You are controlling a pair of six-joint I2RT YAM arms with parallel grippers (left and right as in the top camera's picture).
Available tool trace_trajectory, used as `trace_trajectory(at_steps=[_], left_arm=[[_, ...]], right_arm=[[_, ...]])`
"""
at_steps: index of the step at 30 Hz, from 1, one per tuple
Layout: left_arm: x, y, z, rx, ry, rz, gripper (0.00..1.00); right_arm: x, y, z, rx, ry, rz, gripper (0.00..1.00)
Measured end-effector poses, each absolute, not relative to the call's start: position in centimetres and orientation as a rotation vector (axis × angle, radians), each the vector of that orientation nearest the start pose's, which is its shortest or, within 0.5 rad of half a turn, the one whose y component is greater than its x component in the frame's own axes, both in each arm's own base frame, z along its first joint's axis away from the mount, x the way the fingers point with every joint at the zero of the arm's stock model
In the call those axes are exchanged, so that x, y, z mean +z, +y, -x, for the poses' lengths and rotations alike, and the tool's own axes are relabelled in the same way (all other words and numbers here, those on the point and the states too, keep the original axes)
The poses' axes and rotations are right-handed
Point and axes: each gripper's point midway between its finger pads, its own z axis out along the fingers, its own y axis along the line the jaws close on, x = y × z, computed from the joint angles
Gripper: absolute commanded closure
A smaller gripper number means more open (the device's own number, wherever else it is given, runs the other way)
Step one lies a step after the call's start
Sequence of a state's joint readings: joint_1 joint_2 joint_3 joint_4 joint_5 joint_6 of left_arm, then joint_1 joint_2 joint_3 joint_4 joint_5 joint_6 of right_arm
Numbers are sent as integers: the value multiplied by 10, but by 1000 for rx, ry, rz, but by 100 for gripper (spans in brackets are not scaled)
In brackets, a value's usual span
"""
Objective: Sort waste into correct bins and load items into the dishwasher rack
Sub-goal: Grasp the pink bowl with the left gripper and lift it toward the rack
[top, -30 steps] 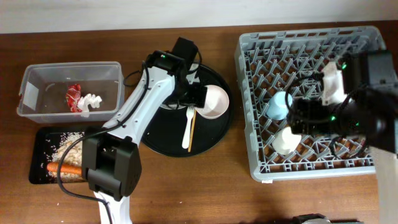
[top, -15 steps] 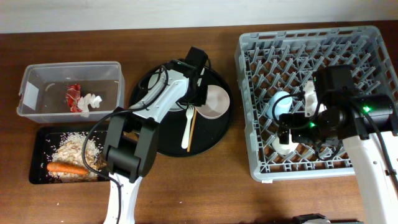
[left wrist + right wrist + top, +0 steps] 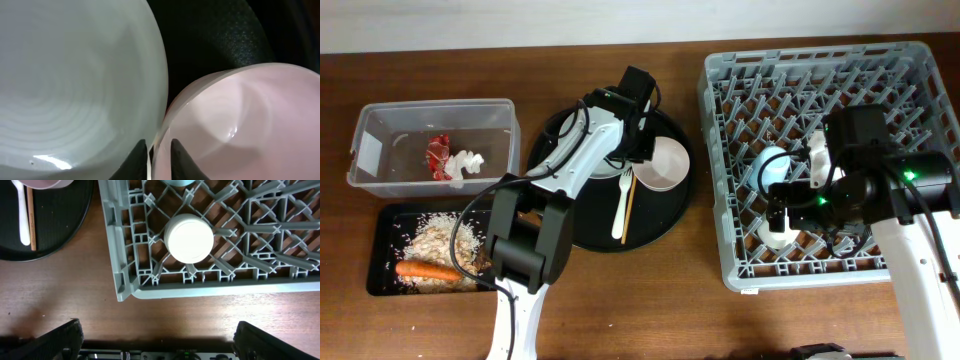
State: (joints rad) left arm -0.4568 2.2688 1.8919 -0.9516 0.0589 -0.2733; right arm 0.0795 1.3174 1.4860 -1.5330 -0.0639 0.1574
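My left gripper [image 3: 155,161] is closing on the rim of the pinkish-white bowl [image 3: 240,125], one finger inside and one outside. The pale grey plate [image 3: 75,80] lies right beside it. Seen from overhead, the bowl [image 3: 667,165] sits on the round black tray [image 3: 585,225] with the white fork [image 3: 623,205] and chopsticks [image 3: 631,203]. My right gripper [image 3: 159,339] hangs open and holds nothing, above the dishwasher rack [image 3: 740,272]. The small white cup [image 3: 189,237] stands upside down in the rack, next to the light blue cup [image 3: 770,166].
A clear tub [image 3: 380,125] at the far left holds a red wrapper [image 3: 440,156] and crumpled white paper [image 3: 469,162]. Below it, a shallow black tray [image 3: 382,215] holds rice crumbs [image 3: 442,236] and an orange carrot [image 3: 425,270].
The left gripper has moved in and is closing on the bowl's rim. The right arm came down over the rack's front part and its jaws spread wide.
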Motion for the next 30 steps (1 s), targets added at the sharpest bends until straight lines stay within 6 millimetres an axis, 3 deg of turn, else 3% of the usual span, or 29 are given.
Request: trace_trajectory(at_steps=[18,20,22,27,30], left_arm=[[41,-228,-441,-203,2926,-280,84],[40,-228,-441,-204,2923,-280,86],[40,-228,-441,-203,2926,-280,100],[42,-229,-440,-211,2931,-281,100],[58,-229,-438,-210,2944,-289,100]], right_arm=[[229,30,-234,129,2940,-105,1],[229,30,-234,129,2940,-106,1],[229,30,-234,129,2940,-106,1],[229,27,-234,106,2938,-106,1],[229,27,-234,105,2938,-107,1]])
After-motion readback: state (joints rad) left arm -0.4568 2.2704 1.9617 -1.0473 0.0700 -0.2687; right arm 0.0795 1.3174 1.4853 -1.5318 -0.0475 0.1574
